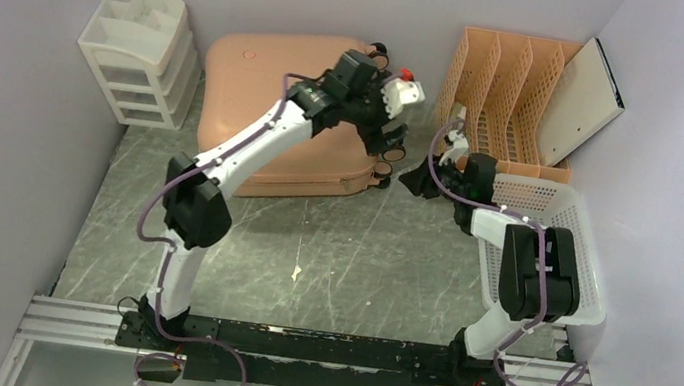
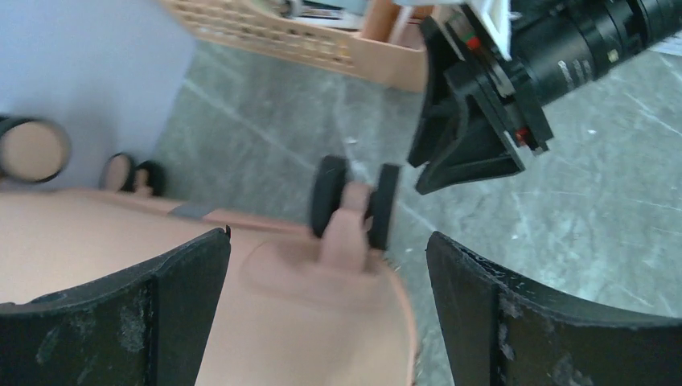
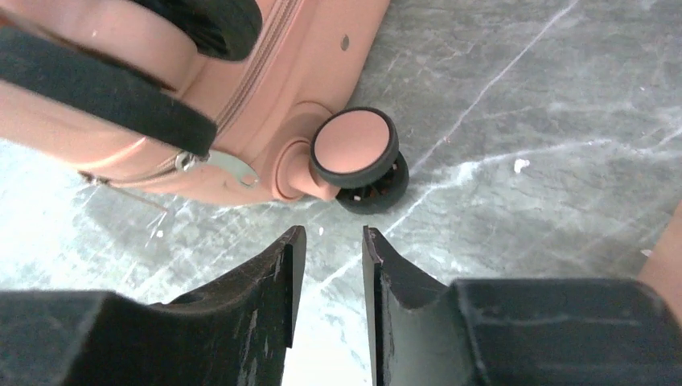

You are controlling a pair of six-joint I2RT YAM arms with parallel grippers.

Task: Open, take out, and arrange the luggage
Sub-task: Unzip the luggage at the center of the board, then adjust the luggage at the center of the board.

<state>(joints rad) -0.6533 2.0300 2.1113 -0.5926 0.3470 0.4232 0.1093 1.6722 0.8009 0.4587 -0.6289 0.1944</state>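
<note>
Left end effector (image 2: 328,241): wide open, holding nothing. It hangs over the wheel end of the luggage (image 1: 254,70). One twin spinner wheel (image 2: 354,201) sits just ahead of it, in line with the gap between the fingers (image 2: 173,314). Can't tell from these views whether anything touches.

Right end effector (image 3: 331,233): jaws a narrow gap apart, empty, low over the worktop (image 1: 330,252). It faces the same end of the luggage from the other side, close to the left end effector and apart from it. A corner wheel (image 3: 354,149) is just ahead of its fingertips with bare worktop between, no contact. The zipper pull (image 3: 229,165) is ahead and to the left, lying along the seam.

The luggage lies flat on the worktop, shell halves together. Most of it is below and behind the left end effector, and left of the right one.

File rack (image 1: 503,95) stands beyond the right end effector. White basket (image 1: 553,243) is behind it, to the right. Drawer unit (image 1: 140,54) is well left of the left end effector, past the luggage.
</note>
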